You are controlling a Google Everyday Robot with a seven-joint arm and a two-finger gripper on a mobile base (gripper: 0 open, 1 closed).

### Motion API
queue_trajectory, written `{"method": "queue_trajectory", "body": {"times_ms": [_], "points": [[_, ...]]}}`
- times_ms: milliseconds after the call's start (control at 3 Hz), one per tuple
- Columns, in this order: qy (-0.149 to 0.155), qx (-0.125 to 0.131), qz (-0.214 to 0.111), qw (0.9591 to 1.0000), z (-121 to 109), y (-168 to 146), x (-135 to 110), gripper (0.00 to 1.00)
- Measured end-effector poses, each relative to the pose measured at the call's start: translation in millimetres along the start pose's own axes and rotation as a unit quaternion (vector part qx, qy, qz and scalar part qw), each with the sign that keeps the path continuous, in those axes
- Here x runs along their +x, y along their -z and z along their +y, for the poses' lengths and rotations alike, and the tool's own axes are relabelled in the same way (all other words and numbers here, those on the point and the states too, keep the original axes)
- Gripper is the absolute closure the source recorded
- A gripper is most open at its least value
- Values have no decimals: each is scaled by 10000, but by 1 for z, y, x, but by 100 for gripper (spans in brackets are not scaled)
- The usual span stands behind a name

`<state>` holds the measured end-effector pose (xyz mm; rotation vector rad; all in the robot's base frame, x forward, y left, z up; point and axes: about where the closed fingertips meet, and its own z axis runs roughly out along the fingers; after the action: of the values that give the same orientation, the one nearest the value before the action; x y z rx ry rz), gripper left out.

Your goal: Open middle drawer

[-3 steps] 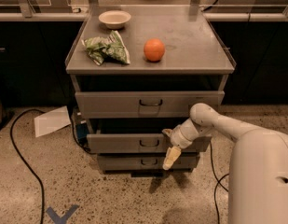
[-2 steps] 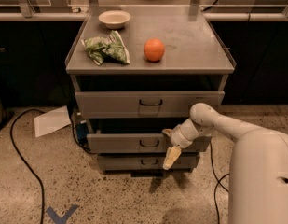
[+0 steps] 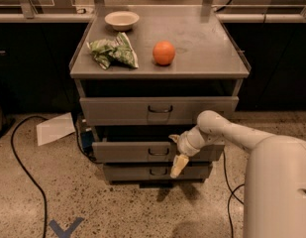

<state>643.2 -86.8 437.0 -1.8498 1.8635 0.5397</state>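
The grey cabinet [image 3: 160, 68] has three drawers stacked one above another. The middle drawer [image 3: 127, 151] has a small dark wire handle [image 3: 158, 152] at its centre, and there is a dark gap above its front. My gripper [image 3: 178, 163] hangs down from the white arm [image 3: 227, 133], just right of that handle. It is in front of the middle drawer's front, and its tip reaches down over the bottom drawer [image 3: 137, 172]. It is beside the handle, not on it. The top drawer [image 3: 118, 110] has a taller front.
On the cabinet top lie a white bowl [image 3: 122, 20], a crumpled green bag [image 3: 114, 52] and an orange [image 3: 164, 52]. A sheet of paper [image 3: 55, 129] and a black cable [image 3: 24, 167] lie on the floor to the left. A blue floor mark [image 3: 66, 228] is in front.
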Motion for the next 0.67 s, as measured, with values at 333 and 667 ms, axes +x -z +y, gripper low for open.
{"method": "queue_trajectory", "body": {"times_ms": [333,667], "points": [[-1,-1,0,10000,0,0,0,0],[-114,-110,45,9999,-3,-9,9,0]]}}
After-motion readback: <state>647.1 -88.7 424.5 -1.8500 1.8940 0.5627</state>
